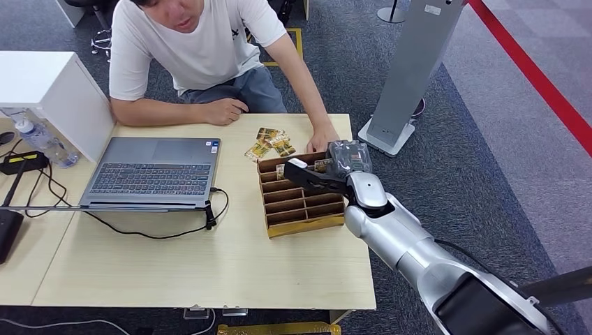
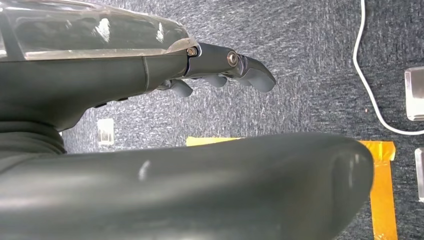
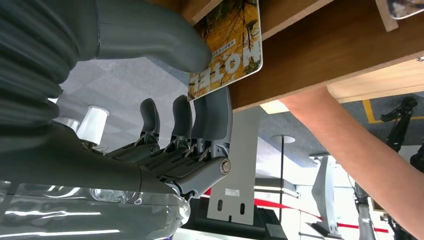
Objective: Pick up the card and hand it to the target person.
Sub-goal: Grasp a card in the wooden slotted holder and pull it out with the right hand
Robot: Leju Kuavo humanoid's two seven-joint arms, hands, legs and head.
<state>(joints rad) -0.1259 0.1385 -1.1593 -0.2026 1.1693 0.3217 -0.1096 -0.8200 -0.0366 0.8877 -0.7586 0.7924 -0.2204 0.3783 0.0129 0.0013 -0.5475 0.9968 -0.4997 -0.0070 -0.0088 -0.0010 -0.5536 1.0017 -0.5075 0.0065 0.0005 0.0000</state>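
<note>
While your right hand (image 3: 165, 125) pinches the hotel card (image 3: 227, 45) at the wooden organizer's (image 1: 301, 209) far slot, nothing is lifted yet; the handover to the person (image 1: 202, 49) behind it remains.

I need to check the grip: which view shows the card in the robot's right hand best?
The right wrist view: the card shows up close, pinched between thumb and a finger of the right hand, print readable. In the head view it is a sliver at the hand over the wooden organizer. The left wrist view looks at carpet.
</note>
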